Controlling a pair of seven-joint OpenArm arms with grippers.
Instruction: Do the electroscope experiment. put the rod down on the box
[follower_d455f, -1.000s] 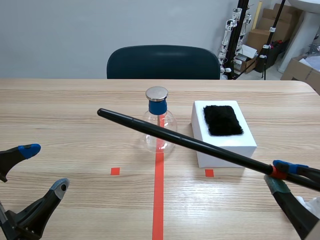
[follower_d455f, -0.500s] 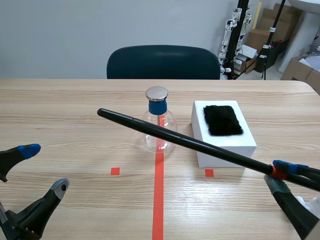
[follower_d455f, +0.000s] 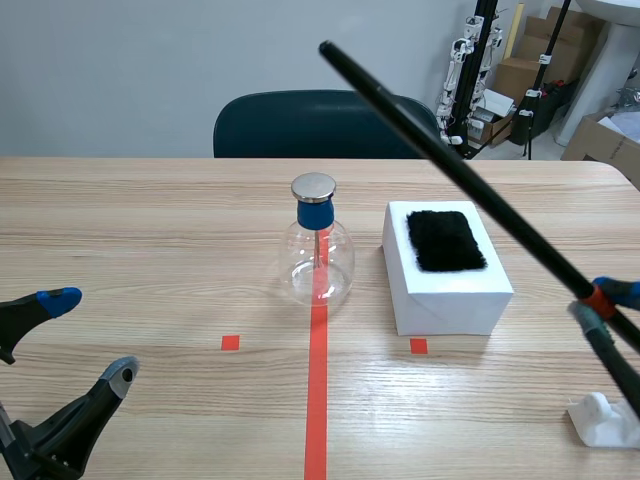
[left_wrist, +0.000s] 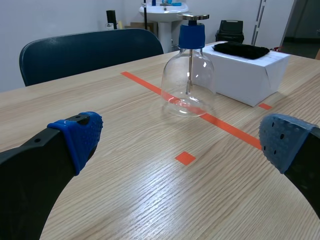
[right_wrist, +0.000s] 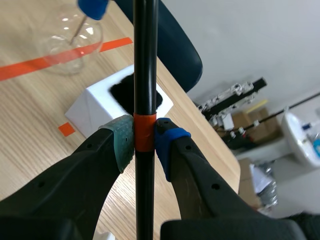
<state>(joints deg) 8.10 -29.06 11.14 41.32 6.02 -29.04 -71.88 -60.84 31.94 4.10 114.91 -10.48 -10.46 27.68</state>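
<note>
Right wrist view shows the right gripper (right_wrist: 144, 142) pinching the rod (right_wrist: 145, 75); left gripper (left_wrist: 182, 140) spread.

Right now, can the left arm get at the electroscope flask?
Likely yes: the left pincer is open, nothing stands between it and the electroscope flask, and the rod is held up high.

From my screen, a plain pale wall (follower_d455f: 120, 70) runs behind the light wooden table (follower_d455f: 140, 220). A dark teal chair (follower_d455f: 300, 125) sits at twelve o'clock against the table's far edge. Around two o'clock I see black stands (follower_d455f: 485, 40), cardboard boxes (follower_d455f: 515, 75) and a white washbasin (follower_d455f: 620, 8).
</note>
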